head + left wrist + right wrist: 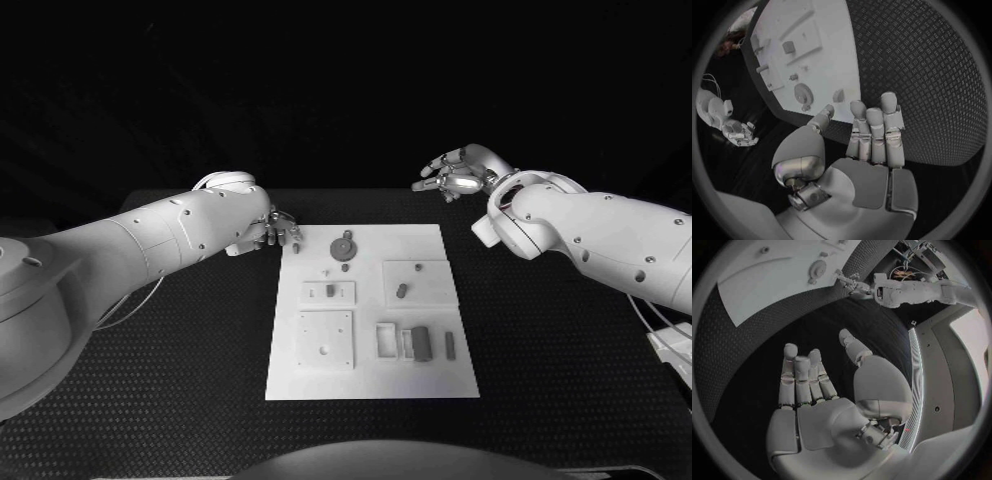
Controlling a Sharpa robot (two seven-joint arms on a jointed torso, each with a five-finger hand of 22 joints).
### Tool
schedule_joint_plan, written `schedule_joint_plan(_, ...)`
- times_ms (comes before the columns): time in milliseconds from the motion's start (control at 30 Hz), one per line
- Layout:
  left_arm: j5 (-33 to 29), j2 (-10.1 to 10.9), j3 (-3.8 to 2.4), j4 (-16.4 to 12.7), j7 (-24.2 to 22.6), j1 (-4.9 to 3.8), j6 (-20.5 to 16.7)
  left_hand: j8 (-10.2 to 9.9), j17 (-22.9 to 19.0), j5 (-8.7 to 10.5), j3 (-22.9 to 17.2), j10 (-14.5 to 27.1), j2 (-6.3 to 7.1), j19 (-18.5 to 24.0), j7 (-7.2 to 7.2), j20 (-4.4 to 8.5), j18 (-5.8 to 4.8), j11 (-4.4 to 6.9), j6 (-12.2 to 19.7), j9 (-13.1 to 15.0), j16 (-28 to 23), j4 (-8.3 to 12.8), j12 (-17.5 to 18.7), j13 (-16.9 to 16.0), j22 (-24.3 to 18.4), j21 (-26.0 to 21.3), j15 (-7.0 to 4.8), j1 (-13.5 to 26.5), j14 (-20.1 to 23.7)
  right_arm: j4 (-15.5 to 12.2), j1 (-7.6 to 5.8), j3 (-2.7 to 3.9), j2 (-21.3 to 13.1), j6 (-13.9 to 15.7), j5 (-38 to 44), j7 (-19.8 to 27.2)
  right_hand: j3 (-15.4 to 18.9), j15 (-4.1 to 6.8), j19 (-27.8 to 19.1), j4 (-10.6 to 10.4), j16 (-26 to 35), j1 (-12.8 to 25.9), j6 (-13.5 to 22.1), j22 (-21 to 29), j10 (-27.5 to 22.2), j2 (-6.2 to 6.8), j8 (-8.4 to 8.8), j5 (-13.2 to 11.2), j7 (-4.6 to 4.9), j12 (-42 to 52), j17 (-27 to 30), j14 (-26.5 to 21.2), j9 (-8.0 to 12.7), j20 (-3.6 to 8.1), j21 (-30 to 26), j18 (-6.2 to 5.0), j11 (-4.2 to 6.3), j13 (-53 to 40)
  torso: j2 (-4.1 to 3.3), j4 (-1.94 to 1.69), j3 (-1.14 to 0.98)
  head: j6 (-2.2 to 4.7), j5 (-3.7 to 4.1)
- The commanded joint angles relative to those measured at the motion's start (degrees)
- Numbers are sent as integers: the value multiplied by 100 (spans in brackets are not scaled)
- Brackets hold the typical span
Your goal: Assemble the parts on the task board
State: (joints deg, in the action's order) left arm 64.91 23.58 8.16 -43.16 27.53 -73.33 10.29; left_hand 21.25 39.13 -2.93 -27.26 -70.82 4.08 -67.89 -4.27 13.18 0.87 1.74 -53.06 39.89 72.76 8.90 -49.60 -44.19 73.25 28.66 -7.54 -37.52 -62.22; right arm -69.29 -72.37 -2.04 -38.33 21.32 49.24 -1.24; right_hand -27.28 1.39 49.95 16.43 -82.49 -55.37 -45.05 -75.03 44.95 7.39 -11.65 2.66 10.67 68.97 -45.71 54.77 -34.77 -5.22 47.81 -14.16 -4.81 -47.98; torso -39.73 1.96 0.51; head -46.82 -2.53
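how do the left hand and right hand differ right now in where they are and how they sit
The left hand sits at the task board's far left corner, over the table; the right hand hangs beyond the table's far edge, clear of the board. The left hand's fingers point toward the board; the right hand slants downward with fingers loosely curled. Both hold nothing.

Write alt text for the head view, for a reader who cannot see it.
A white task board lies in the middle of a black table, with small parts resting on it. The left hand hovers open at the board's far left corner, and the right hand is raised open beyond its far right corner; neither holds anything.
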Motion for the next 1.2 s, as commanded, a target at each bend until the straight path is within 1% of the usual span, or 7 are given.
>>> schedule_joint_plan(33,-99,-31,-2,20,-138,3,165,-16,-10,7,-2,44,-94,17,-67,-25,106,-17,86,5,26,59,-36,1,13,-17,12,-20,49,-7,2,3,5,-56,7,50,20,-1,1,-1,-22,-9,2,-78,-45,-61,-33,20,31,29,5,-47,10,-45,-36,-84,11,9,4,-9,-2,-11,11)
schedule_joint_plan(233,-188,-98,-1,37,-192,62,261,-15,-21,4,-3,49,-260,21,-63,-32,106,-14,55,2,39,198,-50,9,44,-16,13,-157,55,-8,2,3,17,-55,7,50,20,-1,1,-2,-24,-9,3,-78,-45,-61,-33,20,31,30,7,-47,11,-46,-36,-84,11,11,7,-6,-4,-17,7)
schedule_joint_plan(400,-211,-127,-2,56,-210,105,222,-36,-27,4,14,52,-284,22,-69,-36,103,-20,68,-10,43,247,-54,14,54,-18,17,-182,57,-10,2,3,14,-55,7,50,21,-1,1,-2,-25,-9,3,-78,-45,-62,-33,20,31,31,8,-47,12,-46,-36,-84,11,12,1,1,2,-19,19)
schedule_joint_plan(633,-217,-124,-2,64,-226,107,143,-50,-31,4,23,50,-296,20,-73,-36,103,-23,77,-19,45,266,-57,17,59,-19,19,-188,55,-11,2,3,10,-59,7,49,21,-1,2,-2,-26,-9,3,-78,-46,-62,-33,20,32,33,10,-47,13,-46,-35,-84,10,15,3,-6,-10,-31,40)
schedule_joint_plan(800,-217,-136,-2,60,-233,107,135,-57,-36,2,23,42,-335,10,-72,-35,106,-22,65,-25,53,306,-66,21,69,-18,19,-222,46,-6,2,3,18,-59,7,51,22,-1,2,-2,-27,-9,3,-78,-46,-63,-33,20,32,35,11,-48,14,-47,-35,-84,10,17,4,-9,-7,-38,43)
schedule_joint_plan(1000,-229,-161,-2,77,-242,107,139,-62,-51,4,-20,28,-531,-7,-64,-34,109,-14,21,-33,66,418,-79,34,89,-19,15,-345,33,5,2,3,31,-65,7,50,22,-2,2,-3,-29,-8,3,-78,-46,-64,-34,20,32,36,12,-48,14,-47,-35,-84,10,19,5,-4,-6,-43,37)
schedule_joint_plan(1200,-240,-167,-2,87,-243,108,144,-59,-68,11,-339,3,-619,-38,-57,-37,108,-8,-28,-31,78,450,-91,50,107,-20,12,-628,16,8,2,3,30,-70,7,46,22,-2,2,-2,-30,-9,3,-78,-46,-64,-34,20,32,37,14,-48,15,-47,-35,-84,10,21,6,-6,-3,-54,46)
